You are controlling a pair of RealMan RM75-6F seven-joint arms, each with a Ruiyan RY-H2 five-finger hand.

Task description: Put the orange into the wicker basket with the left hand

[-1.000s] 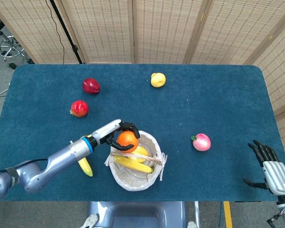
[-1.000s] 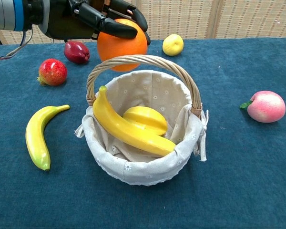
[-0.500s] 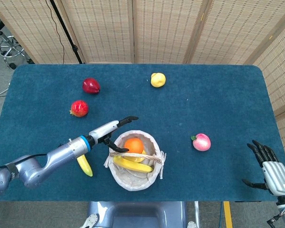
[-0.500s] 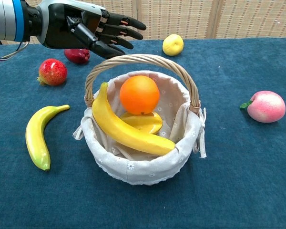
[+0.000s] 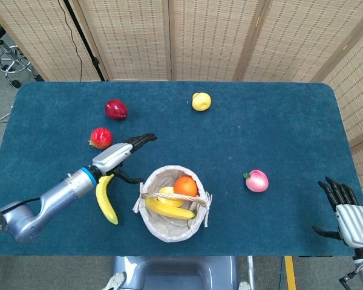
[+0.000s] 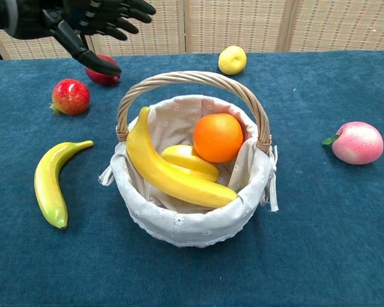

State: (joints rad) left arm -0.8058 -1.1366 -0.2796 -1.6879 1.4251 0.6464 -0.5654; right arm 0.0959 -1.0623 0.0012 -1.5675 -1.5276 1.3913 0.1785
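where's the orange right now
The orange lies inside the wicker basket, on its right side in the chest view, against the cloth lining and beside the bananas. No hand touches it.

Orange (image 5: 185, 185) rests inside wicker basket (image 5: 196, 215) beside bananas (image 5: 169, 208); left hand (image 5: 116, 156) open, clear of basket.

loose banana (image 5: 106, 206) on blue cloth; red apple (image 5: 115, 109), pomegranate (image 5: 100, 138) far left; lemon (image 5: 201, 101) far; peach (image 5: 256, 180) right.
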